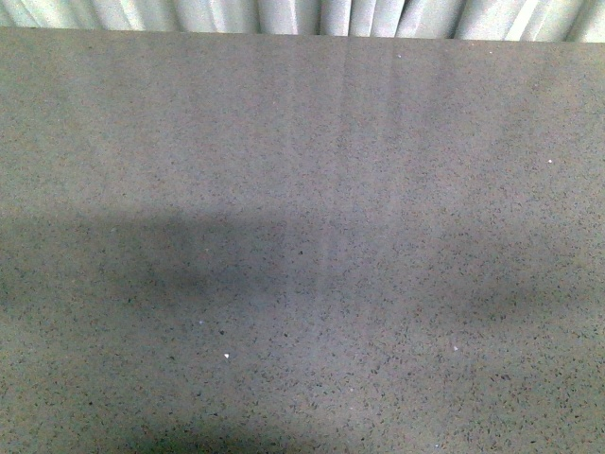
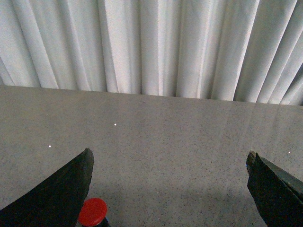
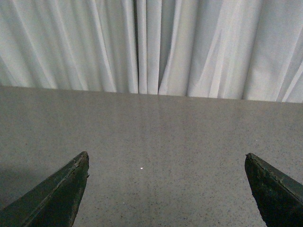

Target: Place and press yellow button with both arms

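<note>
The yellow button shows in no view. In the left wrist view a small push button with a red domed cap [image 2: 92, 212] on a dark collar stands on the grey speckled table [image 2: 165, 123], right beside one black finger [image 2: 61, 194], at the picture's edge. My left gripper [image 2: 169, 152] is open and empty, its jaws wide apart over bare table. My right gripper [image 3: 166, 154] is open and empty too, over bare table [image 3: 156, 123]. Neither arm shows in the front view.
A white pleated curtain [image 2: 151, 42] hangs behind the table's far edge; it also shows in the right wrist view [image 3: 151, 42] and along the far edge in the front view [image 1: 302, 14]. The front view holds only the curtain and grey tabletop [image 1: 302, 236] with soft shadows.
</note>
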`<state>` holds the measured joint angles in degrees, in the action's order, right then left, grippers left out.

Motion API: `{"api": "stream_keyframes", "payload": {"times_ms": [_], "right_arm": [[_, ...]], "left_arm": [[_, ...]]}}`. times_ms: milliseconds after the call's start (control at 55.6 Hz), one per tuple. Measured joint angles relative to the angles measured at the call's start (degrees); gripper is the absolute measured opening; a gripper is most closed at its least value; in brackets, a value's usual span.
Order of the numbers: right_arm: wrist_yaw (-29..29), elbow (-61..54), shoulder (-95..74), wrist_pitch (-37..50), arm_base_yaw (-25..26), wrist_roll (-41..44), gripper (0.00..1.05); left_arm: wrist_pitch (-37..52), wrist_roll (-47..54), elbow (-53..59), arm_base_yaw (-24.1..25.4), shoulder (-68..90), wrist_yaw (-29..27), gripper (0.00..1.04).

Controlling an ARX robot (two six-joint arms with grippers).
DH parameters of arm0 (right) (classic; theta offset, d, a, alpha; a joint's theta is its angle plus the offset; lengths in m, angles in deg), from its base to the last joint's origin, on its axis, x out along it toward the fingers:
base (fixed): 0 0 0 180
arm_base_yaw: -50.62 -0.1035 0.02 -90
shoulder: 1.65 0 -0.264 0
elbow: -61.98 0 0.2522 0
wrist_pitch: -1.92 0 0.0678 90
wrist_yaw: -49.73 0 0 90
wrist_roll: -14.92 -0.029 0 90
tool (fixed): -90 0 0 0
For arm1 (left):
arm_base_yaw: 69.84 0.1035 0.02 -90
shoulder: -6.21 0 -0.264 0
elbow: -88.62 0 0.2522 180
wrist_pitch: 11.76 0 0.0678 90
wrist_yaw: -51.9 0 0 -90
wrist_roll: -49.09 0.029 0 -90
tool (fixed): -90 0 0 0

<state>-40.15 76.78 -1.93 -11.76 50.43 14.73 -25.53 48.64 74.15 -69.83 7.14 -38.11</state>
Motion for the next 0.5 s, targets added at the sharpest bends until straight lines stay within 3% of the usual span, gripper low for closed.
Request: {"api": "stream_keyframes", "payload": {"times_ms": [162,216,252,359,503], "right_arm": [[0.00,0.00,0.00,0.00,0.00,0.00,0.96],[-0.02,0.00,0.00,0.00,0.00,0.00,0.96],[-0.02,0.00,0.02,0.00,0.00,-0.02,0.96],[0.02,0.00,0.00,0.00,0.00,0.00,0.96],[0.02,0.00,0.00,0.00,0.00,0.00,0.96]], "left_arm": [[-1.53,-0.57,-0.46,0.07,0.90,0.63,0.96],[-16.04,-5.46,-7.65,-1.99,10.38,1.40,0.96],[-18.10,-6.47,-10.45,-3.19,16.00,0.50,0.96],[-10.60,-6.32,-14.14,-1.81,28.04,-1.09,0.96],[4.72,-6.16,-16.13,7.02,42.97,-0.52,0.96]]}}
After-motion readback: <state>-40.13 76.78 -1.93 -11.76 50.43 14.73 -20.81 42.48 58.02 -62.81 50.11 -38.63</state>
